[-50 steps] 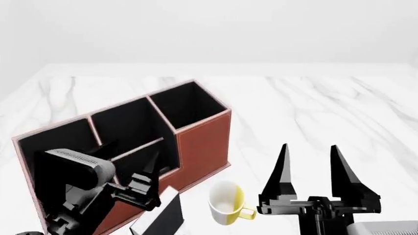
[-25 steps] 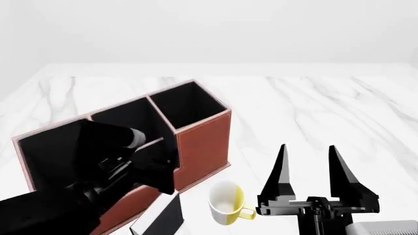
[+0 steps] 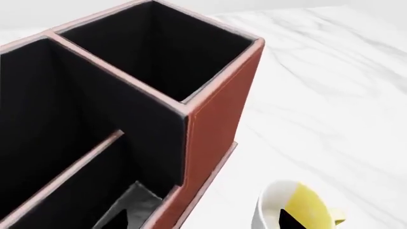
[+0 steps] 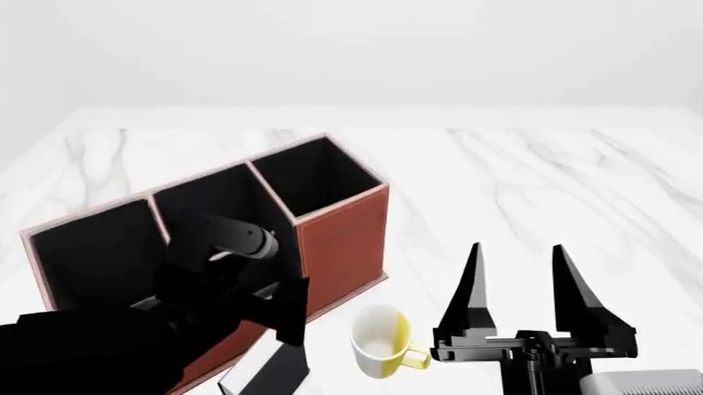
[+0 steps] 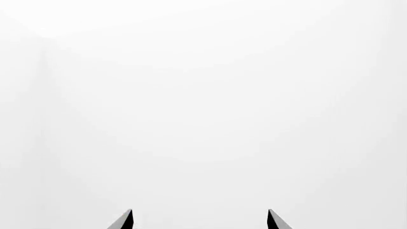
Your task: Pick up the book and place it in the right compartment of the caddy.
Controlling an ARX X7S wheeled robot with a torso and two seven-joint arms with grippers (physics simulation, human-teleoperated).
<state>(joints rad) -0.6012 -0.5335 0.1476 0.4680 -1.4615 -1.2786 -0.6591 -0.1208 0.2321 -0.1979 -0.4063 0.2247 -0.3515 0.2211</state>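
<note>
Since half a second ago the left gripper has swung lower toward the small black-covered book with white page edges, which stands at 8 o'clock from the white-and-yellow mug, just beside the red-brown leather-look caddy; whether its jaws are parted I cannot tell, while the right gripper hangs spread and empty. Judged stiff, light and smooth-covered, the book wants a pinch across its covers near the top edge, then a carry to the tall right compartment at 12 o'clock; no writing is legible.

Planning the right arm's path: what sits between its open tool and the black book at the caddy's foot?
In the head view, only the white-and-yellow mug sits between the right tool and the black book.
</note>
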